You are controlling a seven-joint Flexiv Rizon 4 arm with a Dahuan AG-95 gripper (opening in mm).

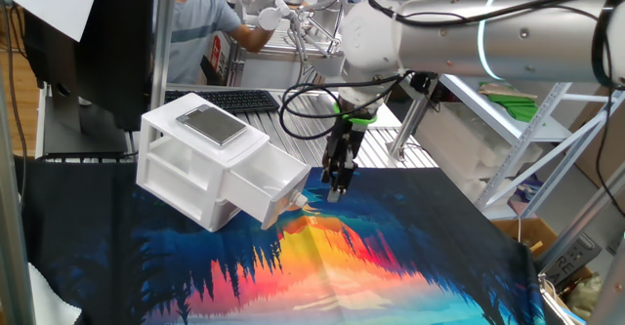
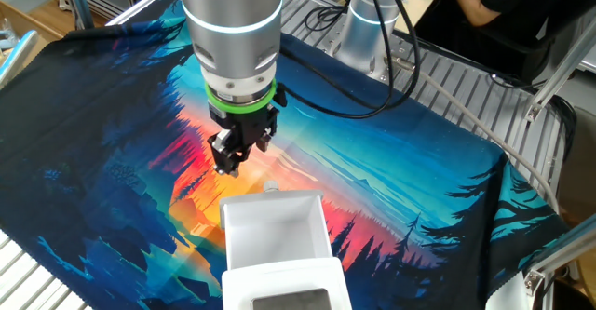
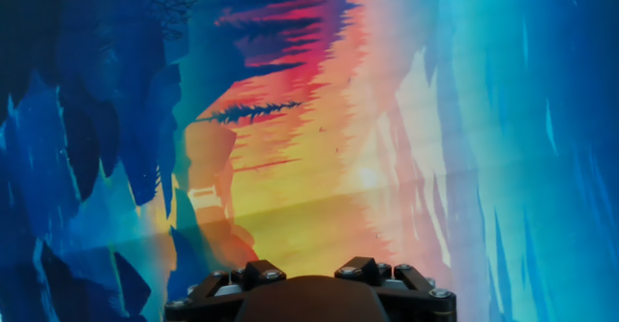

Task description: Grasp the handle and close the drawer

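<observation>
The white two-drawer cabinet (image 1: 181, 164) lies tilted on the cloth at the left. Its white drawer (image 1: 262, 186) is pulled out, with the small white knob handle (image 1: 296, 200) on its front. In the other fixed view the open drawer (image 2: 277, 231) and the handle (image 2: 270, 187) sit at the bottom centre. My gripper (image 1: 335, 188) points down just beside the handle and well above the cloth, not touching it; it also shows in the other fixed view (image 2: 228, 164). Its fingers look slightly apart and empty. The hand view shows only the gripper's base (image 3: 309, 298) over the cloth.
A colourful printed cloth (image 1: 391, 257) covers the table. A dark flat block (image 1: 211, 125) lies on top of the cabinet. A keyboard (image 1: 239, 101) and a seated person (image 1: 200, 18) are behind the table, and metal racks (image 1: 547, 140) stand at the right.
</observation>
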